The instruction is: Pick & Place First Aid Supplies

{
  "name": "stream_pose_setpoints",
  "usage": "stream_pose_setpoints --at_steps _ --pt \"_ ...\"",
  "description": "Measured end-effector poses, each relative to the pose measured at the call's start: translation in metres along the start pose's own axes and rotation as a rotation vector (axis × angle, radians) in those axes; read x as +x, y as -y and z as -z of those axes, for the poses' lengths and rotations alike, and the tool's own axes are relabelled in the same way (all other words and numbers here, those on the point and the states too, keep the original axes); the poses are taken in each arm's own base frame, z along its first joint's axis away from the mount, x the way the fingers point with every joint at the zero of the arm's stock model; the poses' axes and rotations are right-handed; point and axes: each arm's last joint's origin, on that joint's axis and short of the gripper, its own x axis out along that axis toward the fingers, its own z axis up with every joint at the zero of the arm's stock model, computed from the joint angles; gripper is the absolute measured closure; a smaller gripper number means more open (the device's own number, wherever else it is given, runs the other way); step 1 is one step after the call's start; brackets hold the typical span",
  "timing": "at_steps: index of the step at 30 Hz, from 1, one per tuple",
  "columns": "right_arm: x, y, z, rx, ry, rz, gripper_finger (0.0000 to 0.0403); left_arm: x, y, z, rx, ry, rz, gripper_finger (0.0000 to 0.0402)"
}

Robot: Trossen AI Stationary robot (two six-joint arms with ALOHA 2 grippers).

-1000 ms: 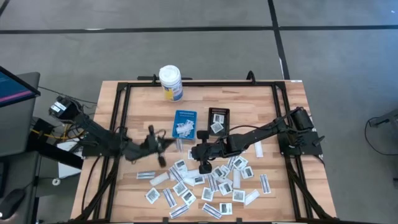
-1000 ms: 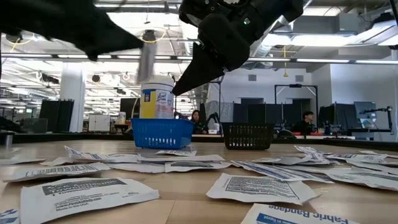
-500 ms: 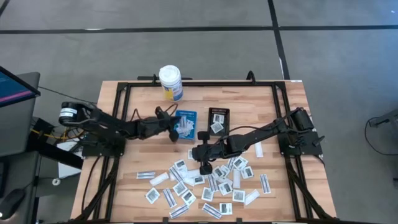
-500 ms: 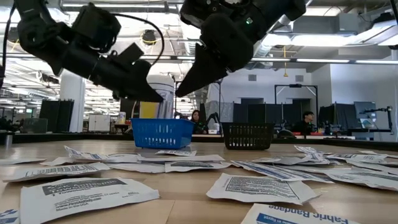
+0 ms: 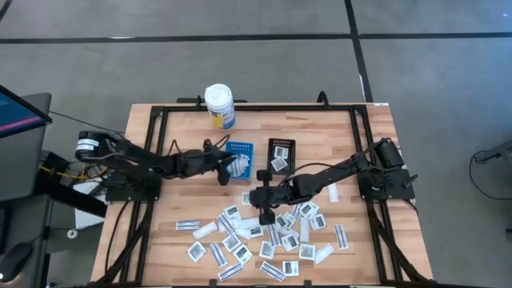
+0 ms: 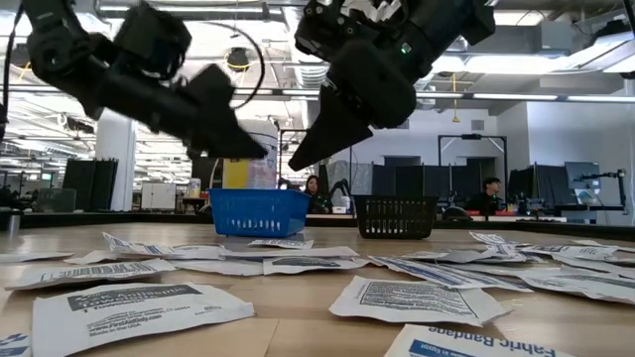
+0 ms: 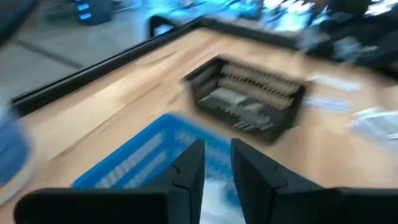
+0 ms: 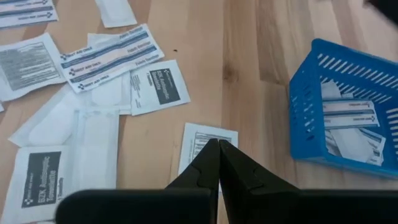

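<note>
Although the packets lie too thickly heaped to count exactly, the high view shows roughly thirty of them scattered over the near middle of the table, plus a few in each of two trays: one blue tray and one black tray, side by side, with one white bottle at the far edge. The left gripper reaches in from the left to the blue tray's edge; the right gripper hangs over the far edge of the heap.

The low view adds the room behind, where two seated people show, and both grippers above the table, clear of the packets.

The left wrist view, blurred, shows that arm's fingers slightly apart with nothing visible between them, above the blue tray, the black tray beyond.

The right wrist view shows its fingers pressed together, empty, over a squarish packet, and strip packets lying inside the blue tray.
</note>
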Motion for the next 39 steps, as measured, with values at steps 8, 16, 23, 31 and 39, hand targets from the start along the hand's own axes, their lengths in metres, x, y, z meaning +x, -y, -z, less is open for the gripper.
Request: stream_pose_setpoints --at_steps 8,16,23,31,39 --pt "0.0 -0.001 0.0 0.033 0.003 -0.001 0.0403 -0.022 0.027 -0.025 -0.122 0.075 0.346 0.0333" --pt "-0.001 -0.003 -0.001 0.081 0.008 -0.003 0.0403 -0.043 0.062 -0.01 -0.16 -0.078 0.573 0.0346" --pt "-0.003 -0.01 -0.004 0.08 0.045 -0.017 0.0364 -0.062 0.08 0.011 -0.206 -0.298 0.622 0.0353" --pt "-0.003 -0.032 -0.014 0.061 0.173 -0.206 0.0303 -0.092 0.088 0.042 -0.298 -0.455 0.568 0.0349" --pt "0.037 -0.047 0.005 0.052 0.139 -0.241 0.0306 -0.102 0.089 0.068 -0.339 -0.504 0.428 0.0301"
